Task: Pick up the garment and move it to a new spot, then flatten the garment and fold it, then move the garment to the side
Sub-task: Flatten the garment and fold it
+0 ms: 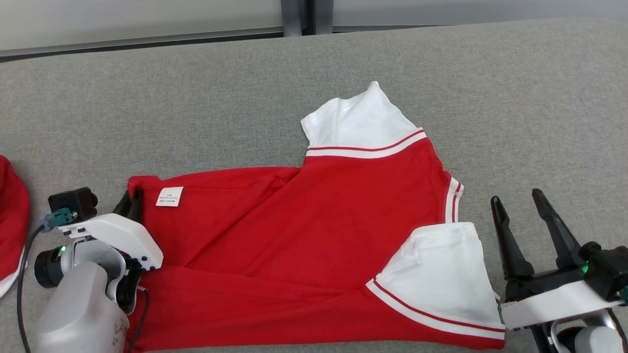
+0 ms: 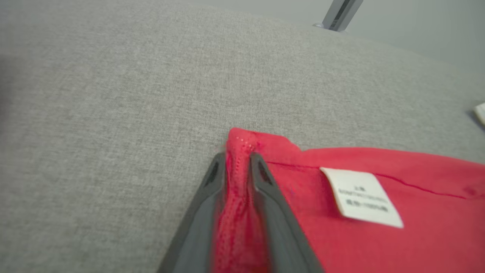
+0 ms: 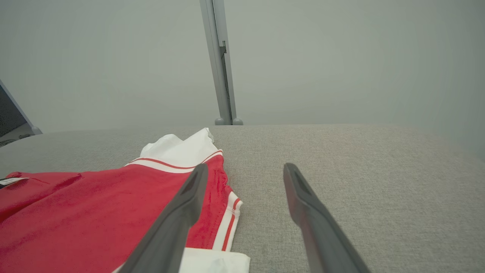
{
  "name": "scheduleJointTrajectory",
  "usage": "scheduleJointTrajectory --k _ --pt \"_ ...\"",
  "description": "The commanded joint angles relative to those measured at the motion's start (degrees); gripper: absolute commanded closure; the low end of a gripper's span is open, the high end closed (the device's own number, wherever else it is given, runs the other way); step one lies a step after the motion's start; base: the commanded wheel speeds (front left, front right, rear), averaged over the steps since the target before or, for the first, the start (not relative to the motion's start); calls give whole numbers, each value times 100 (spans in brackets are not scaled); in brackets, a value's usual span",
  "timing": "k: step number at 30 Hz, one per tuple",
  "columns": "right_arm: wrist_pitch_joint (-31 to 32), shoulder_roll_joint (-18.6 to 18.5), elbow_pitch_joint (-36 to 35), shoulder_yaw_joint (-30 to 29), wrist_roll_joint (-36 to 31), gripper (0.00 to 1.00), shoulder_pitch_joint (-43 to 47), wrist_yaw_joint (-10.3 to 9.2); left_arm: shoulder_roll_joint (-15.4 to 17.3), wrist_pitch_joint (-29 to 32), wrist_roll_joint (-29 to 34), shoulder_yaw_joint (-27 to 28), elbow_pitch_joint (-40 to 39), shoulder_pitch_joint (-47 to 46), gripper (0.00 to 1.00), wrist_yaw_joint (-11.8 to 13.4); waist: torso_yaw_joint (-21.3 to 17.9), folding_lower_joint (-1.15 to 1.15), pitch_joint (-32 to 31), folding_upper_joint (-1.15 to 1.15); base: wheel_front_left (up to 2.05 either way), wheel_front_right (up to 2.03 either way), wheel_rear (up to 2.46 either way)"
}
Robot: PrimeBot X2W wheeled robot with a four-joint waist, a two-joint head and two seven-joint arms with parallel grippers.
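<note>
Left hand [image 2: 237,161], nearest the lens at the lower left of the head view: its two fingers are drawn in on a bunched fold of red cloth at the shirt's corner, and the cloth is pinched between them. Bench [image 1: 196,98]: grey woven covering, and it carries everything noted here. Shirt [image 1: 304,230]: lies across the middle of the bench toward its near edge. The body is red, mostly flat, with a diagonal fold and some creasing. The gripped corner is at the left end. Far sleeve [image 1: 358,122]: white with a red-and-white band, pointing away from the robot. Near sleeve [image 1: 441,274]: same make, at the shirt's near right. Right hand [image 1: 516,198]: just beside the near sleeve, on its right, over bare bench. Its fingers stand spread wide with nothing between them. Whether they touch the bench cannot be told. Second red cloth [image 1: 10,220]: at the left edge, cut off by the frame. Label [image 1: 170,196]: white, sewn just beside the gripped corner, with print too small to read.
</note>
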Motion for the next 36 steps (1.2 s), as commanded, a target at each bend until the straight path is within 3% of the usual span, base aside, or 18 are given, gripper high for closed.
scheduleJointTrajectory --k 1,11,17,27,36 --pt "17 -100 83 -34 54 0 -166 -10 4 12 -11 -85 166 -123 100 -52 37 0 6 0 0 0 0" --pt "89 -633 918 -251 457 0 -1140 -9 -95 -164 -36 -353 276 -651 100 -133 347 0 230 0 0 0 0" --pt "215 -1031 1507 -76 729 0 -2262 -6 -410 -311 -11 -612 212 -1135 100 -145 856 0 798 0 0 0 0" --pt "806 -1399 2971 1605 1307 0 -4468 -6 -689 -592 -201 -1099 359 -1453 100 -140 1331 0 1126 0 0 0 0" --pt "2125 -1673 4105 2974 2184 0 -5229 -7 -748 -735 -533 -1536 372 -1537 100 -142 1473 0 1049 0 0 0 0"
